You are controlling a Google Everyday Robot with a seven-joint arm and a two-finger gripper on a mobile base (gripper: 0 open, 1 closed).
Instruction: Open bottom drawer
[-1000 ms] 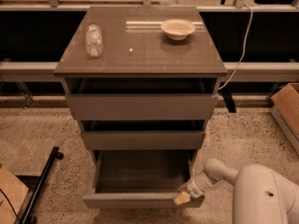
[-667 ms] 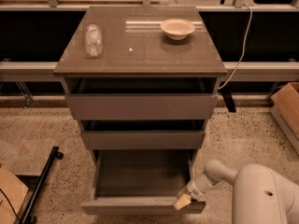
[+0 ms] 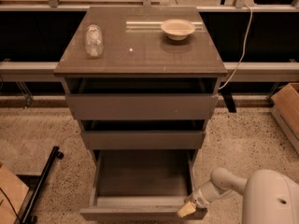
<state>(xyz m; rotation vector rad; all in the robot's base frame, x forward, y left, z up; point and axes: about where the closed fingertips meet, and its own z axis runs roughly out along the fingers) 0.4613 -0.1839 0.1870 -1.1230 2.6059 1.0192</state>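
Jaws sit at the right end of the bottom drawer's front lip, but whether they are spread or pinching that lip cannot be told from this view. The gripper [image 3: 187, 210] is low, right at the front right corner of the drawer [image 3: 140, 178], with the pale arm [image 3: 225, 182] reaching in from the lower right.

Compared with a second ago, the drawer front is noticeably nearer the camera and lower in the view, and the gripper is further out along with it. More of the drawer's bare floor shows behind the front panel now. The two drawers above, the middle drawer [image 3: 142, 140] and the top drawer [image 3: 140, 107], sit just as they did, each only slightly proud of the cabinet [image 3: 140, 59]. The bowl [image 3: 177, 29] and the bottle [image 3: 94, 40] on top are where they were.

My reading is that the pull has worked and the task is close to done: the drawer looks open for most of its depth. What remains is probably just backing the arm clear.
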